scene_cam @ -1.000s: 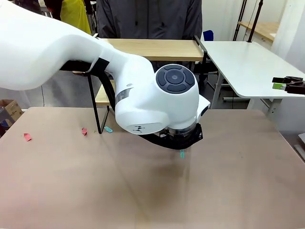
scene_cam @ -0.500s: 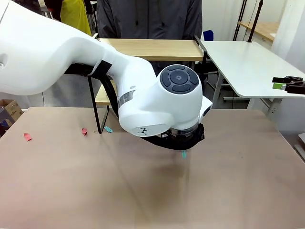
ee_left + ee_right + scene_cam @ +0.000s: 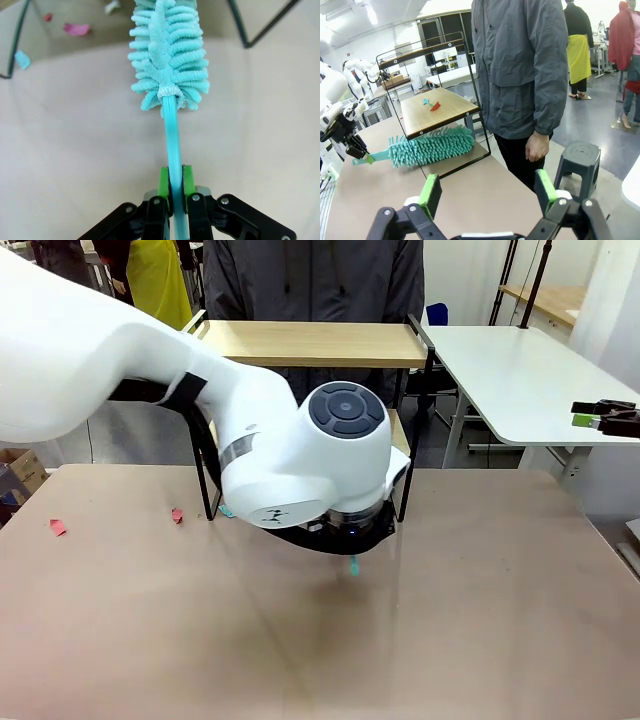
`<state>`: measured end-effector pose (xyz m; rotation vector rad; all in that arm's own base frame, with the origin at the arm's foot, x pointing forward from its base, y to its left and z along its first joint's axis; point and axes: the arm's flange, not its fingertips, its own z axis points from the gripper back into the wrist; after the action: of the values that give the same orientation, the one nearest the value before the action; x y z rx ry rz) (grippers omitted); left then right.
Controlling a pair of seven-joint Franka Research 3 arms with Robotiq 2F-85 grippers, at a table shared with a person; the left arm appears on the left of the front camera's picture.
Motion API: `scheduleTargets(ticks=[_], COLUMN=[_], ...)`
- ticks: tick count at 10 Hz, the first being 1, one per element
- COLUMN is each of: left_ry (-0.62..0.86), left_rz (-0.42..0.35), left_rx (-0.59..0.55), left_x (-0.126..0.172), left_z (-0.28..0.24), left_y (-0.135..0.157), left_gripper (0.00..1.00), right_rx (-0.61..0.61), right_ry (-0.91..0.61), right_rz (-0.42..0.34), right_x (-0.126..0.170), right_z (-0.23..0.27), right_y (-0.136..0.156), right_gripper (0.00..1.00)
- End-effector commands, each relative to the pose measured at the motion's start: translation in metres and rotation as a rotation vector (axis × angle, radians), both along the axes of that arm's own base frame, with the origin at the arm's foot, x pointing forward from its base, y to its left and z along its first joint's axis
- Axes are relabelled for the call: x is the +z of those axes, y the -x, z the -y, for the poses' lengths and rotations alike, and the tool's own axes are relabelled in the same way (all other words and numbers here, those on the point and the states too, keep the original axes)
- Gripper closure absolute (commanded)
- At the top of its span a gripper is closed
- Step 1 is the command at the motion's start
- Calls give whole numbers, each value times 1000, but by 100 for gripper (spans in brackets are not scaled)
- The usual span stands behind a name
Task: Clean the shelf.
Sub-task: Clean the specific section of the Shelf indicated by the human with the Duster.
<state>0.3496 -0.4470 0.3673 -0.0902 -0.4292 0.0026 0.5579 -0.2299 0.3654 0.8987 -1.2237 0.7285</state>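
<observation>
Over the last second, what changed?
The left arm slid toward the robot's left, carrying the duster with it. The left tool stays shut on its handle. The shelf and the red scraps on the table stayed put, and the right tool is still open.

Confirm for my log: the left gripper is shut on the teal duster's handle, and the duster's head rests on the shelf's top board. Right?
Not quite. The left gripper holds the duster by its handle, but the head lies beneath the lower board of the shelf, as the right wrist view shows.
</observation>
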Motion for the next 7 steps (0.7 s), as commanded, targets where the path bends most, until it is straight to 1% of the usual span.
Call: scheduleTargets(ticks=[1,2,3,4,7], left_ry=[-74,-152,-194,-268,-359], left_rz=[-50,-56,-84,-98,-83], left_rx=[27,54,51,97,230], left_x=[10,9,6,4,5], left_z=[-39,-58,-78,-99,-138], left_y=[2,-3,-6,-12,-13], left_gripper=[87,87,87,87,87], right_rx=[-1,-1,-1,-1,-1], right_ry=[0,0,0,0,0], right_rz=[6,6,6,6,6], right_x=[4,4,4,4,4], right_z=[-3,-3,-3,-3,-3], right_y=[0,0,0,0,0], right_gripper=[0,0,0,0,0])
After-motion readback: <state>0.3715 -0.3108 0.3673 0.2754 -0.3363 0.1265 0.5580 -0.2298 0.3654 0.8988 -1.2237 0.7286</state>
